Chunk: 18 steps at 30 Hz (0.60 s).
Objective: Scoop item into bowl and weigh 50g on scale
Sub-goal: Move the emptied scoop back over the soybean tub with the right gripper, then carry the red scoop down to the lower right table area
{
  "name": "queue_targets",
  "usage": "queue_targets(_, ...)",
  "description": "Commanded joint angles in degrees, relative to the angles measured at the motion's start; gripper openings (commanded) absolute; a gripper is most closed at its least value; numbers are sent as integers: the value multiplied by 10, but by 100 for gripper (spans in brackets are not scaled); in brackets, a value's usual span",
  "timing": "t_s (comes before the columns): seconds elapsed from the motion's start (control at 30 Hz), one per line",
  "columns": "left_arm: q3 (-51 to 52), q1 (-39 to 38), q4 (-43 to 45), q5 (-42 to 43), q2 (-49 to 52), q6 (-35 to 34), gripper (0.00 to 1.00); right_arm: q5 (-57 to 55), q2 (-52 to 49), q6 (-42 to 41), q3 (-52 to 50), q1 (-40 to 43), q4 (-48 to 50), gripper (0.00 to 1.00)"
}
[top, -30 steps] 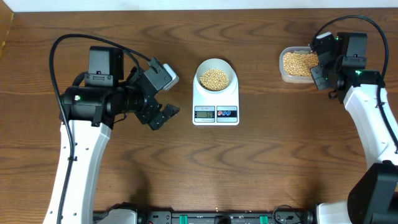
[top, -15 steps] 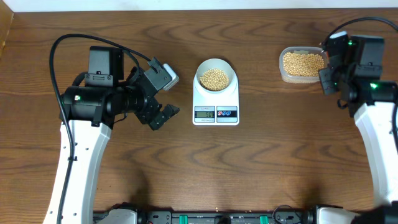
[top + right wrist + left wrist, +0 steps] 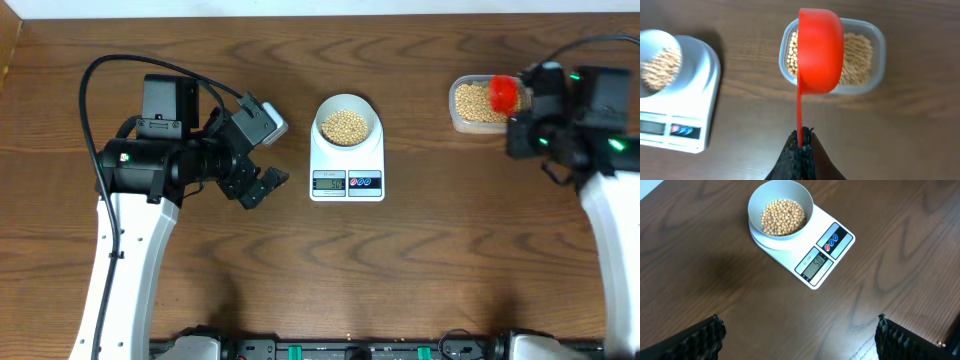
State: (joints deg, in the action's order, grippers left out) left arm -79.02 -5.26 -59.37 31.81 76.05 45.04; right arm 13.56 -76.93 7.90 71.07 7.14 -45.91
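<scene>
Wooden table (image 3: 700, 280), scale (image 3: 842, 247), display (image 3: 814, 262) digits blurred

The left arm (image 3: 125, 250) had white link shells between black joint housings, a small green light (image 3: 124, 156) glowing on one black joint, and a thin black cable (image 3: 100, 62) arching over it. Its fingers (image 3: 695, 342) were black with a ribbed, knobbly face. The right arm (image 3: 610, 225) was likewise white and black, with green lights.

Probably a robotics lab: a white left arm (image 3: 125, 250) and right arm (image 3: 610, 225) rise from the near edge of a wood-grain surface (image 3: 450, 270), a black cable (image 3: 125, 57) loops over the left, and a digital scale (image 3: 347, 182) sits mid-surface.
</scene>
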Motion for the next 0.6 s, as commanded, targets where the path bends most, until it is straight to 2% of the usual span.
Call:
queue_targets(0.0,-10,2,-2,9,-1,4,98,31,73,-19,1,30,-37,1)
queue_targets(0.37,-10,2,-2,10,-1,4,98,73,222,-19,-2,107,-208,1)
queue_targets(0.57,-10,2,-2,10,-1,4,98,115,271,-60,-75,113,-200,1)
